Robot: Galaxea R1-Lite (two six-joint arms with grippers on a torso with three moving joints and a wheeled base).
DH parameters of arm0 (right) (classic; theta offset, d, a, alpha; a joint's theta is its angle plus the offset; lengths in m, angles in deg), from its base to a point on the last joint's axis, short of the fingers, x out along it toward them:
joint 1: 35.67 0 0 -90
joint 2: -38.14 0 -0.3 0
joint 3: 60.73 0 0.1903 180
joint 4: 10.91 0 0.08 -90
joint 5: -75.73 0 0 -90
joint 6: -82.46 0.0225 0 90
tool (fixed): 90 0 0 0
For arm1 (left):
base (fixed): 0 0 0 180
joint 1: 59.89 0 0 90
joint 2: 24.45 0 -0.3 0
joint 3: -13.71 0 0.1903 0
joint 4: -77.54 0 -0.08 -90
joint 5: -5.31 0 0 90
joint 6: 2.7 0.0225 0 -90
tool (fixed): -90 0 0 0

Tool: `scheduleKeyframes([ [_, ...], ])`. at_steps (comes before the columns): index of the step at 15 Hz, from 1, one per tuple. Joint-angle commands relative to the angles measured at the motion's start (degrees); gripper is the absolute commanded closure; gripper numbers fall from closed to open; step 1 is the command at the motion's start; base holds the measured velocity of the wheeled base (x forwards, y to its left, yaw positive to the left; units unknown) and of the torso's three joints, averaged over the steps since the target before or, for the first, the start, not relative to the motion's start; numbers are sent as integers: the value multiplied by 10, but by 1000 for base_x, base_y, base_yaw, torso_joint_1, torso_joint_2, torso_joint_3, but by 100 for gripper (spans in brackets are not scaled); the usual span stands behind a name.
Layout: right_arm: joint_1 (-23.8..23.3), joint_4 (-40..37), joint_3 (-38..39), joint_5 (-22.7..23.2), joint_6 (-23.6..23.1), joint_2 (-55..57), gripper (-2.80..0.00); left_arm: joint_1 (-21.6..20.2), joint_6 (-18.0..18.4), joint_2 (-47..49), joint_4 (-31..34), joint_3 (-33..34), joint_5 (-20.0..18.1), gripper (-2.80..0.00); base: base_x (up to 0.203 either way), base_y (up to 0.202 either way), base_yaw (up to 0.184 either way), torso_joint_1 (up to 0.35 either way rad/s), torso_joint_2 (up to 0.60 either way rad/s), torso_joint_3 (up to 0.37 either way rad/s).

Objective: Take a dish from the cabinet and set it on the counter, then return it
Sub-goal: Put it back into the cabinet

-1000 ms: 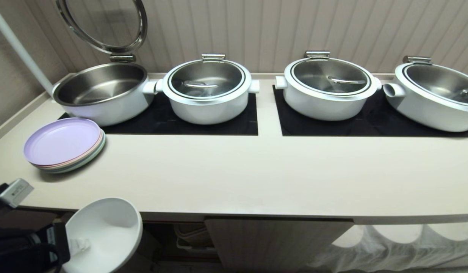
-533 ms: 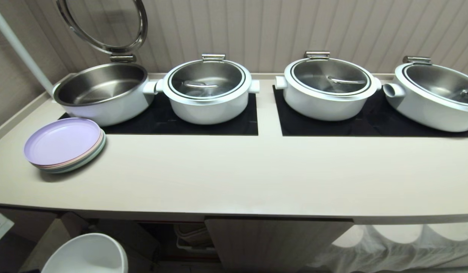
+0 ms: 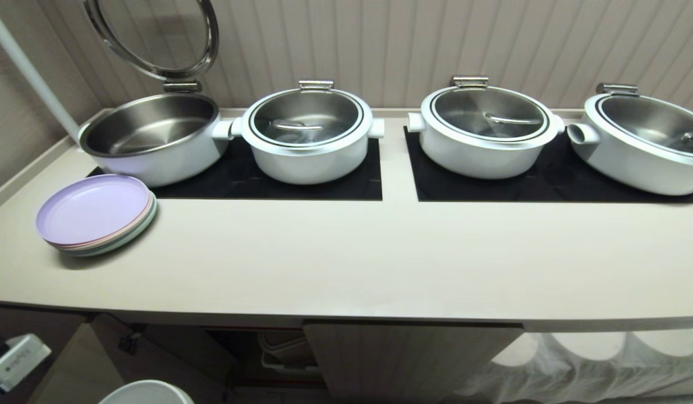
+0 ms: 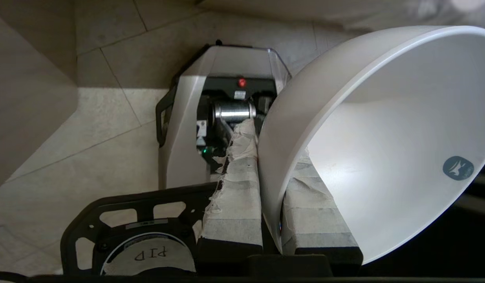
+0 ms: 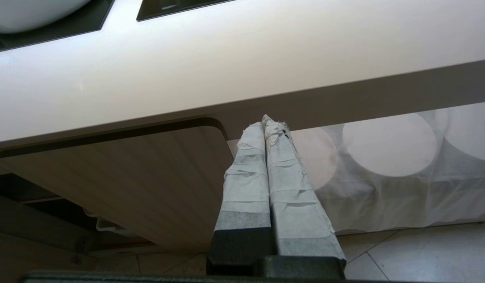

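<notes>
Bowl: I am holding the white bowl (image 4: pixel 383 137) below the front edge of the counter (image 3: pixel 346 264), near its left end; only a sliver of its rim is showing at the bottom of the head view, so it is neither on the counter nor in the cabinet (image 3: pixel 408 353).
Left gripper: I am keeping the left gripper (image 4: pixel 271 177) clamped on the bowl's wall, one taped finger (image 4: pixel 236 188) outside and the other inside, because a rim pinch is the only hold a deep, smooth bowl is offering.
Tilt: the bowl is hanging on its side with its mouth turned toward the gripper; being empty, I judge that harmless.
Cabinet: its left door (image 3: pixel 77 365) is standing open, leaving the shelf opening free near the bowl.
Right gripper: I am leaving the right gripper (image 5: pixel 268 125) parked under the counter's front edge by the closed door, fingers pressed together on nothing, since one arm is enough here.
Plates: the stack of plates (image 3: pixel 93 216) is sitting at the counter's left edge, well away from my hold.
Risk: I judge the thin wall could slip between the taped pads.
</notes>
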Motion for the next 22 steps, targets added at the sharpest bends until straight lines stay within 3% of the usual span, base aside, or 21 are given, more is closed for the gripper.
scheduleKeyframes([
  [1,0,0,0,-1,1,0,0,1,15,13,-6,23,-9,0,0,0,0,0,0,0],
  [7,0,0,0,-1,1,0,0,5,16,31,-43,19,-2,0,0,0,0,0,0,0],
  [22,0,0,0,-1,1,0,0,0,17,11,-38,32,-3,0,0,0,0,0,0,0],
])
